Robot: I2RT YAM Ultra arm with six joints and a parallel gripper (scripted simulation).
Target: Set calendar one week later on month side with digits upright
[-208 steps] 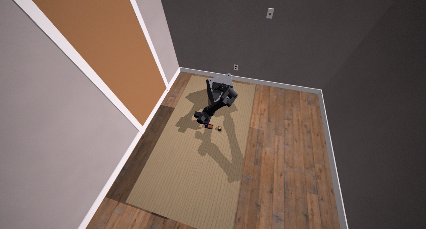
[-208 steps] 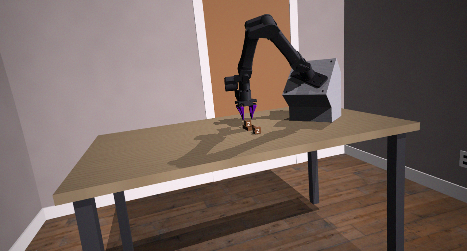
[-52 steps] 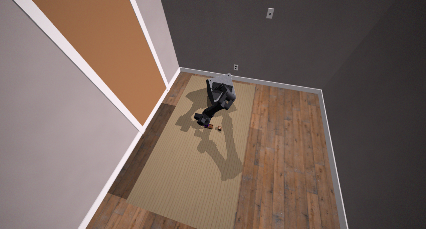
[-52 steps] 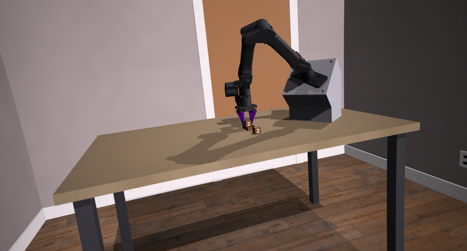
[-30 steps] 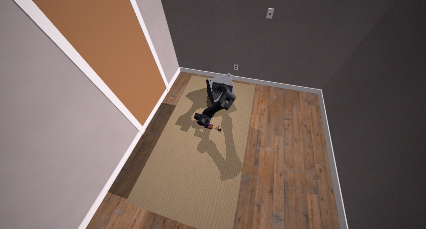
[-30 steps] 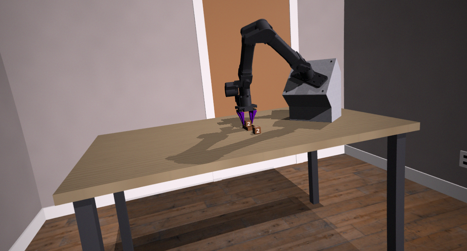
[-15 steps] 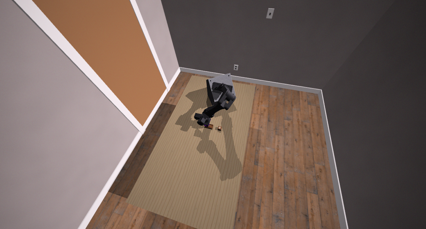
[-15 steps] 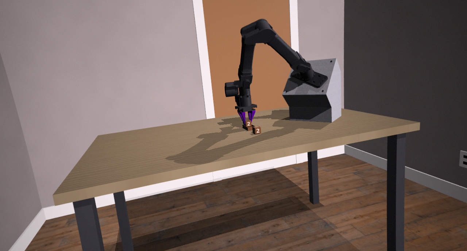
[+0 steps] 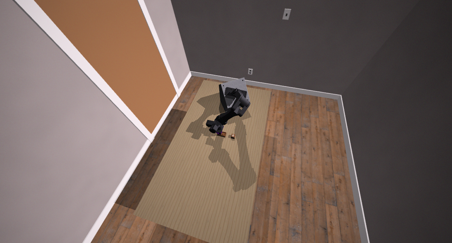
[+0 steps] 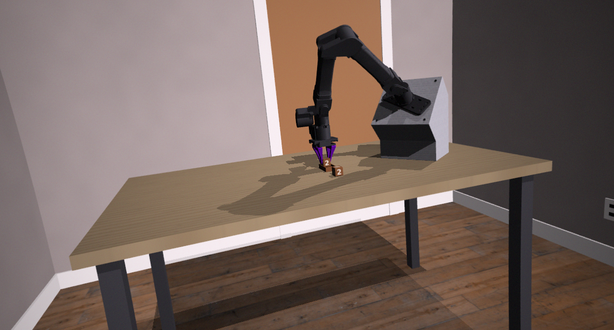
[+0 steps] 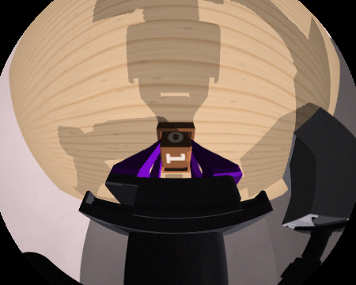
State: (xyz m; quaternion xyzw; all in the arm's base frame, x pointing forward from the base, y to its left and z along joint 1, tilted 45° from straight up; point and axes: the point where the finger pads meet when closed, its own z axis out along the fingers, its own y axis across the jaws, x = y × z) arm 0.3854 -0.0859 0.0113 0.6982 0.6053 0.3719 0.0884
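Note:
My gripper (image 10: 326, 159) (image 11: 176, 143) (image 9: 218, 132) points straight down, its purple fingers shut on a brown date cube (image 10: 327, 162) (image 11: 176, 155). In the exterior view that cube's front face shows a white 2. In the wrist view it shows a 1 lying sideways and a 0. The cube sits at the small dark brown tray (image 10: 322, 168) (image 9: 224, 134); I cannot tell whether it touches the tray's floor. A second brown cube (image 10: 338, 171) (image 9: 232, 135) stands on the table just right of the tray, outside it, with a 2 on its front and a 0 on top. The month's name is not readable.
The wooden table (image 10: 206, 199) (image 9: 195, 184) carries the grey robot base block (image 10: 412, 132) (image 9: 236, 83) at its far right end. The arm arches from it to the tray. A wall stands behind the table.

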